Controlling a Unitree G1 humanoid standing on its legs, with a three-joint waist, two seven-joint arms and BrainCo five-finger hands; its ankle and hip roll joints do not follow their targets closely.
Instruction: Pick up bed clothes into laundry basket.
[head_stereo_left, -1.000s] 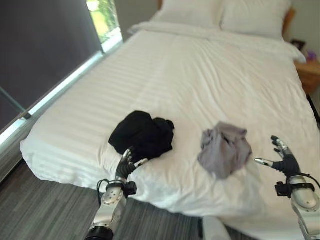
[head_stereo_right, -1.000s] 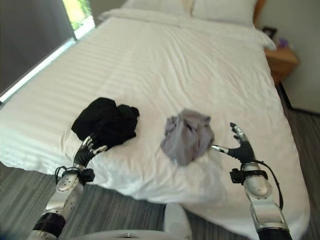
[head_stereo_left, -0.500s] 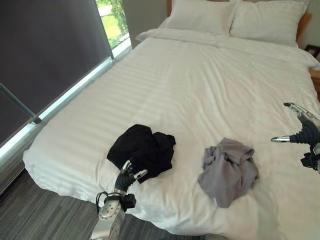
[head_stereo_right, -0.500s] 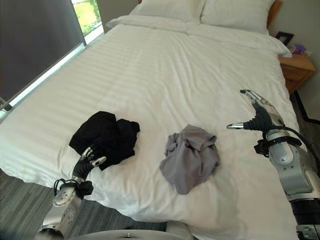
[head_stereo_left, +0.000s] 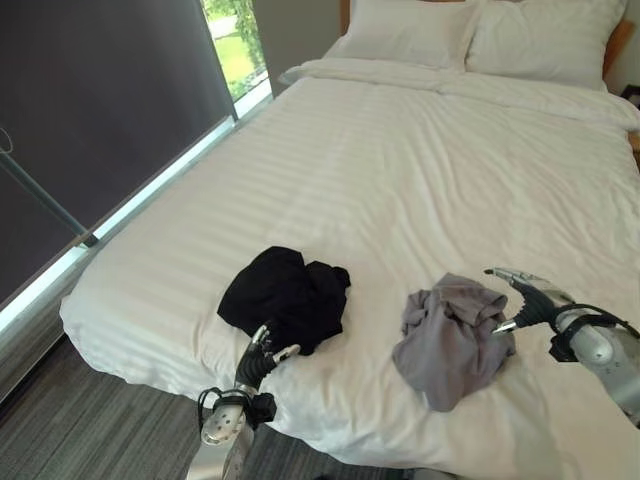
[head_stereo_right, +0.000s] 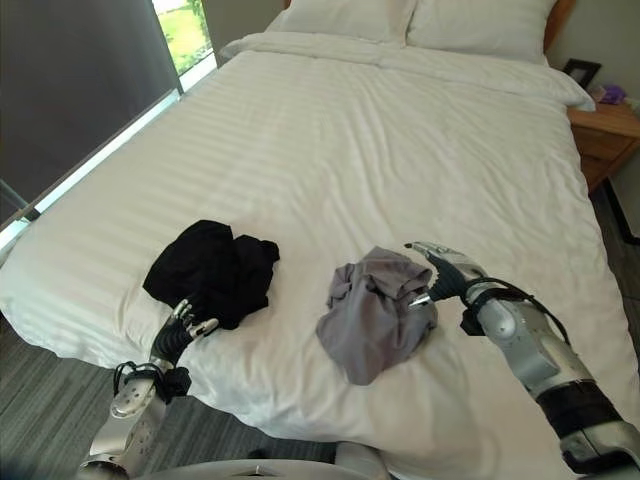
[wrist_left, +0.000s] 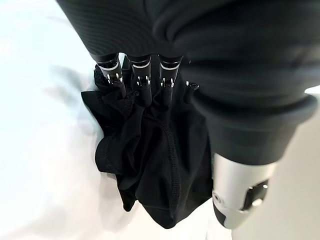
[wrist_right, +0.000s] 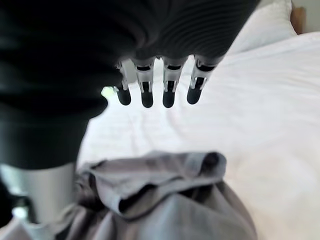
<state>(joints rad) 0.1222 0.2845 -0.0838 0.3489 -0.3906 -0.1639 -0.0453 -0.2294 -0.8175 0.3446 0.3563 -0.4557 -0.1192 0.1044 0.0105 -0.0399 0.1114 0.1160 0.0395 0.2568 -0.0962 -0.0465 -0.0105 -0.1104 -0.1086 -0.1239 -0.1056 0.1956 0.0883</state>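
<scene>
Two crumpled garments on a white striped duvet (head_stereo_left: 400, 170), both near its near edge: a black garment (head_stereo_left: 285, 296) to the left, a grey garment (head_stereo_left: 447, 335) to the right, well apart from each other with bare bedding between. Left hand (head_stereo_left: 257, 357) raised at the near edge of the bed, just at the near side of the black garment, fingers (wrist_left: 142, 80) straight and spread, tips at the cloth's edge in the wrist view, grasping nothing. Right hand (head_stereo_right: 445, 278) reaching in from the right, hovering at the far right edge of the grey garment, fingers (wrist_right: 169, 85) extended and relaxed above the cloth, thumb apart, nothing clasped; contact with the fabric not clear from the head views. Grey garment bunched with a folded hem or collar uppermost, seen right below the right hand in its wrist view. Two white pillows (head_stereo_left: 470, 30) side by side at the far end of the bed. Wooden nightstand (head_stereo_right: 605, 135) far right, beside the bed. Dark blind (head_stereo_left: 90, 110) over the window along the left, a strip of daylight and greenery at its far end. Grey wood-patterned floor (head_stereo_left: 90, 420) near left, below the mattress edge.
</scene>
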